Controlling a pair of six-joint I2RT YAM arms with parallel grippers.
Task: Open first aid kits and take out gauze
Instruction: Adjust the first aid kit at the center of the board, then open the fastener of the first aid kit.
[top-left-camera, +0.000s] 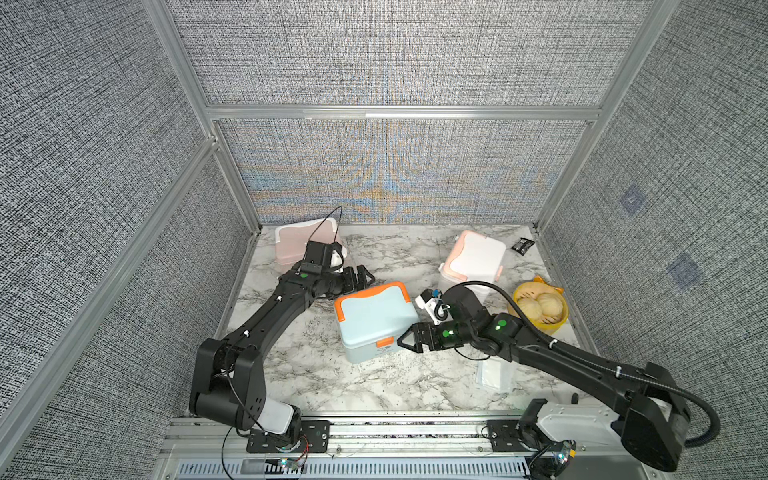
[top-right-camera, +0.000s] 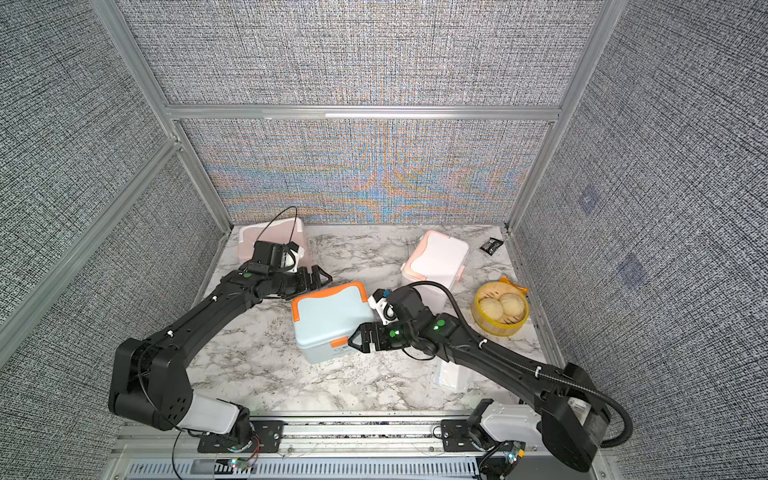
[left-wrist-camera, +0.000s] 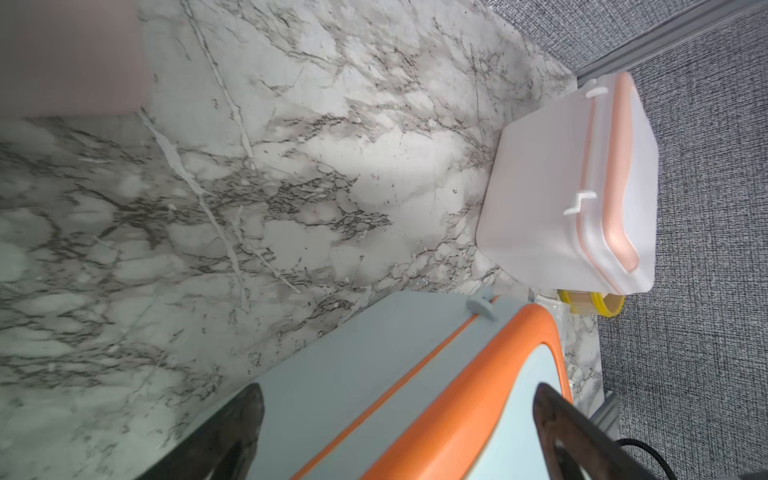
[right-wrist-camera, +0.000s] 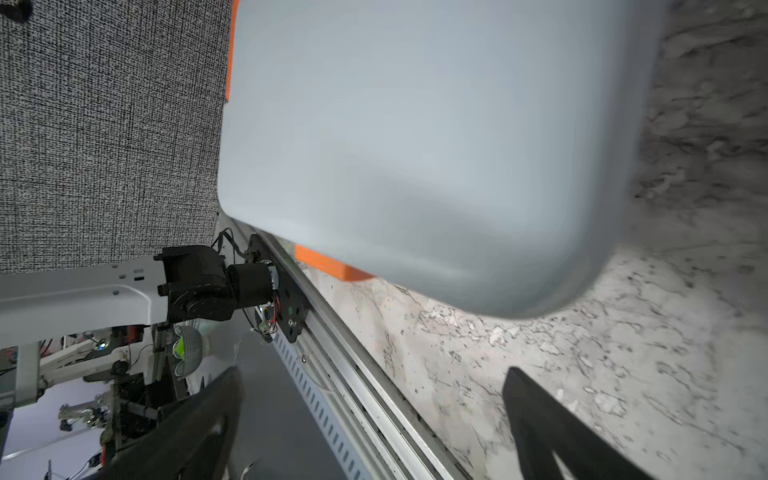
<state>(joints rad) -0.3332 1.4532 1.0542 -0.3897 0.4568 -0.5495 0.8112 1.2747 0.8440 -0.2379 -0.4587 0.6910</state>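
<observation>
The pale blue-and-orange first aid kit (top-left-camera: 374, 320) (top-right-camera: 330, 320) stands mid-table with its lid down. My left gripper (top-left-camera: 365, 278) (left-wrist-camera: 397, 390) is open at its back left corner, one finger beside the rear wall and one over the lid by the orange handle (left-wrist-camera: 457, 395). My right gripper (top-left-camera: 405, 340) (right-wrist-camera: 374, 374) is open beside the kit's right front side (right-wrist-camera: 415, 145), near the orange latch (right-wrist-camera: 332, 266), with nothing between its fingers. The pink-and-white kit (top-left-camera: 295, 245) sits at the back left. The white-and-peach kit (top-left-camera: 473, 257) (left-wrist-camera: 561, 187) sits at the back right. A gauze packet (top-left-camera: 494, 374) (top-right-camera: 451, 374) lies flat under my right arm.
A yellow basket with buns (top-left-camera: 540, 309) (top-right-camera: 500, 311) stands at the right edge. A small black wrapper (top-left-camera: 522, 244) lies in the back right corner. Grey fabric walls close in three sides, and an aluminium rail (right-wrist-camera: 353, 374) runs along the table's front.
</observation>
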